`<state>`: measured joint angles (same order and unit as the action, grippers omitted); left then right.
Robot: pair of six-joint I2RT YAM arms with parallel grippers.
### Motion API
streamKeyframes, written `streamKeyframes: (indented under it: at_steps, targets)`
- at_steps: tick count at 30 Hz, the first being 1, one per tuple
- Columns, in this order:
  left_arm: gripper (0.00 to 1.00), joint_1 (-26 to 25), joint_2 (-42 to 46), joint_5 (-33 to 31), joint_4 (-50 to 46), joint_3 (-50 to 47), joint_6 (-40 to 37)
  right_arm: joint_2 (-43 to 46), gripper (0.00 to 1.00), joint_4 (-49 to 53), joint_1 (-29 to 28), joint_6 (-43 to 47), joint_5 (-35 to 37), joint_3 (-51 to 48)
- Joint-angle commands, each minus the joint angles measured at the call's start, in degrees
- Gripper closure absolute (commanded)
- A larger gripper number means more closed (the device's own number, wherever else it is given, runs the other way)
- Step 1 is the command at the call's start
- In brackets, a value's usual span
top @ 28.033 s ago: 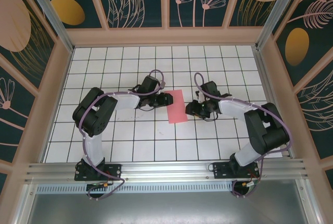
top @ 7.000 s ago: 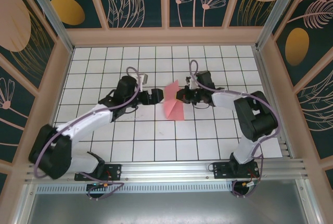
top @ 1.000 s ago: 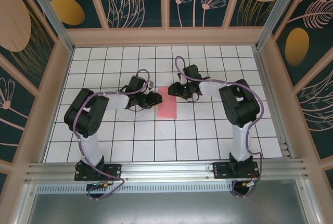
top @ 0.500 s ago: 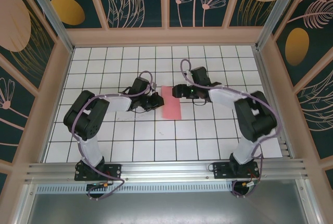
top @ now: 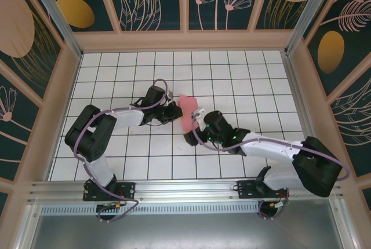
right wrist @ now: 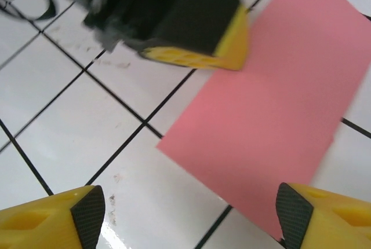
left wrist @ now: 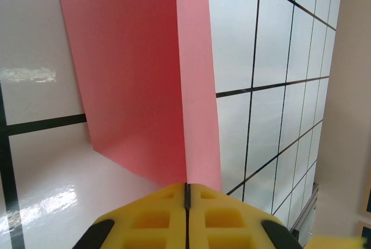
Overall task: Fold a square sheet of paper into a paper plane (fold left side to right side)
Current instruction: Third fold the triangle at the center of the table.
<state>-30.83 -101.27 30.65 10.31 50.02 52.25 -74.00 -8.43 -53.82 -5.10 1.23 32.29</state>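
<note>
The square sheet of paper [top: 186,112] is pink-red and lies folded into a narrow rectangle mid-table. My left gripper [top: 175,112] is shut on its left edge. In the left wrist view the yellow fingertips [left wrist: 168,217] meet on the paper [left wrist: 139,69], which bends along a lengthwise crease. My right gripper [top: 193,128] hovers over the paper's near end, its jaws wide open. In the right wrist view its fingertips [right wrist: 61,220] stand apart with nothing between them. Below them lies the paper's near corner [right wrist: 278,110], and the left gripper [right wrist: 191,29] shows at the top.
The white grid-tiled table [top: 145,156] is walled by a wooden frame [top: 185,41] on three sides. A metal rail [top: 185,188] with both arm bases runs along the near edge. The right arm [top: 272,147] stretches low across the near right tiles.
The right arm swung from the right side of the paper round to its near end, and its jaws opened wide. The left gripper closed on the paper's left edge.
</note>
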Motion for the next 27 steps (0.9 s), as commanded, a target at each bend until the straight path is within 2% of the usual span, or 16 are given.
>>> streamKeyframes:
  at_steps: [1, 6, 14, 16, 21, 23, 27]
  targets:
    - [0.92, -0.12, 0.7, 0.32, 0.24, -0.27, 0.58, -4.35, 0.17, -2.21, -4.57, 5.38, 13.32, 2.18]
    - [0.92, -0.19, 0.51, 0.53, -0.25, 0.0, 0.39, -11.65, 0.12, -1.37, -8.6, 11.19, 20.1, 6.22]
    - [0.92, -0.19, -0.13, 1.42, -0.46, 0.2, -0.12, -18.47, 0.13, -3.47, -9.37, 15.61, 23.76, 10.13]
    - [0.92, -0.19, -0.14, 1.68, -0.55, 0.19, -0.27, -19.86, 0.17, -4.22, -9.29, 16.08, 23.92, 10.55]
    - [0.92, -0.22, -0.14, 1.71, -1.29, 0.28, -0.91, -20.73, 0.37, -4.81, -8.98, 16.21, 23.97, 11.52]
    - [0.92, -0.11, -0.24, 1.74, -1.25, 0.17, -1.0, -20.21, 0.49, -4.84, -8.71, 16.34, 24.18, 11.56]
    - [0.92, -0.18, -0.19, 1.45, -1.77, 0.09, -1.51, -18.69, 0.61, -4.83, -8.41, 17.09, 23.88, 11.12]
